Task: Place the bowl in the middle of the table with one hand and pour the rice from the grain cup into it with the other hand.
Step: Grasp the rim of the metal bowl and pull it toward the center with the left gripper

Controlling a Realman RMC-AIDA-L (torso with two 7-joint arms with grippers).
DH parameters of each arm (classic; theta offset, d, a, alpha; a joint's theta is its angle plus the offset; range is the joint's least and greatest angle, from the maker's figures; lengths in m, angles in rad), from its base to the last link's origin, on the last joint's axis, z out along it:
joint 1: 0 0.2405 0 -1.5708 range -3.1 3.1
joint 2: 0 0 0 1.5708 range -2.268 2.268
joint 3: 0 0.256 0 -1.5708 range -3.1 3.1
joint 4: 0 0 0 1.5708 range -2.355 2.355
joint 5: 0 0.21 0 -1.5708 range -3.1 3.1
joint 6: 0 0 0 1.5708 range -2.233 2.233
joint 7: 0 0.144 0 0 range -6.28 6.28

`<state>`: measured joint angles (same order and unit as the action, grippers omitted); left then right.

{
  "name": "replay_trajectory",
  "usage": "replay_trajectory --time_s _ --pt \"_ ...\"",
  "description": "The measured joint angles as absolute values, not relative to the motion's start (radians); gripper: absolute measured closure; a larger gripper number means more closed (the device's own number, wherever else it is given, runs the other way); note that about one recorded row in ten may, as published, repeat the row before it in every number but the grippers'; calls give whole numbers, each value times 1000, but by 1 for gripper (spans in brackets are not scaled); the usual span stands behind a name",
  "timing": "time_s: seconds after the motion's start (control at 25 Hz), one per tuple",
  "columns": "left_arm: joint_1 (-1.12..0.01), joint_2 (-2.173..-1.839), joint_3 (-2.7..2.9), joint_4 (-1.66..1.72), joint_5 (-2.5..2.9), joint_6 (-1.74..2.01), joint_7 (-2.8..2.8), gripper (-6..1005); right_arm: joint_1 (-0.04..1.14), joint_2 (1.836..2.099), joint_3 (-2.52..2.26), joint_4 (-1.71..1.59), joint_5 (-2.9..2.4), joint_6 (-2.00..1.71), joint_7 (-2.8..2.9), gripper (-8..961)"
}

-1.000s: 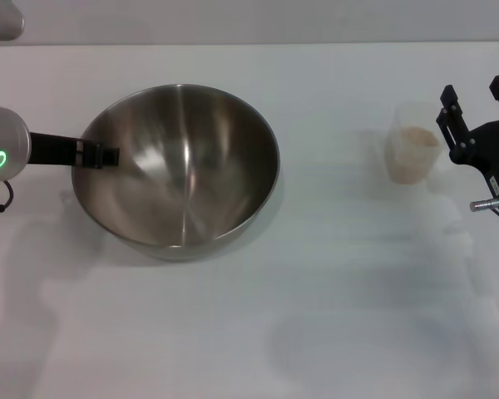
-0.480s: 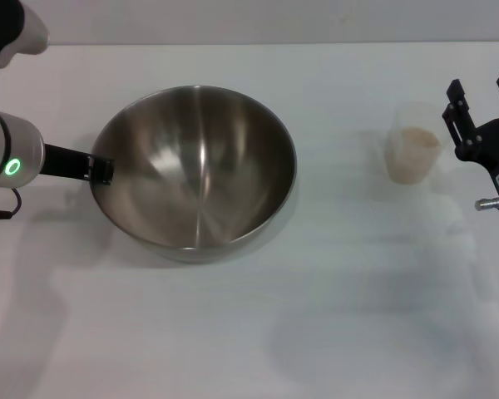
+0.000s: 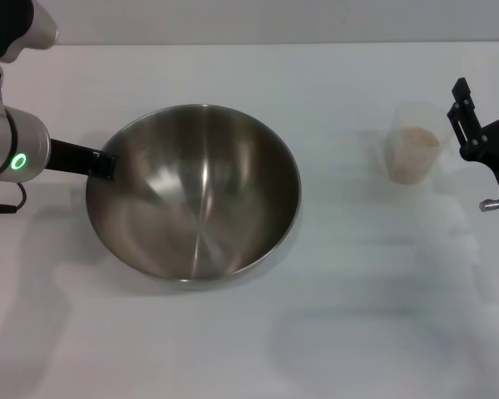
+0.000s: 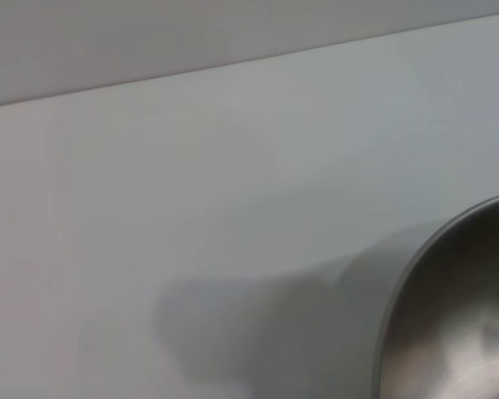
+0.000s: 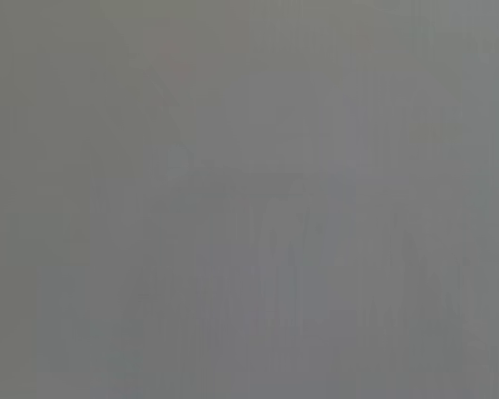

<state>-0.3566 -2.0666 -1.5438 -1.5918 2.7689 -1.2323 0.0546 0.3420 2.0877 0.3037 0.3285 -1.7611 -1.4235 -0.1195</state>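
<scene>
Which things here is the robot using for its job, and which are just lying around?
For the job:
- bowl, gripped at its rim by the left hand
- grain cup with rice in it
- right hand, open beside the cup, not touching it
- table

Just lying around:
- nothing that I can see

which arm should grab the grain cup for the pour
Right. The right pincer sits just beside the grain cup, open and empty, while the left pincer is clamped on the bowl rim at the left side of the table.
</scene>
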Motion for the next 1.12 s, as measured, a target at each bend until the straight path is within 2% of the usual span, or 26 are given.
replay_trajectory --time_s 1.12 --pt "-435 -2065 -1577 -1531 2624 -1156 193 948 343 2086 304 329 -1761 -1417 -121 315"
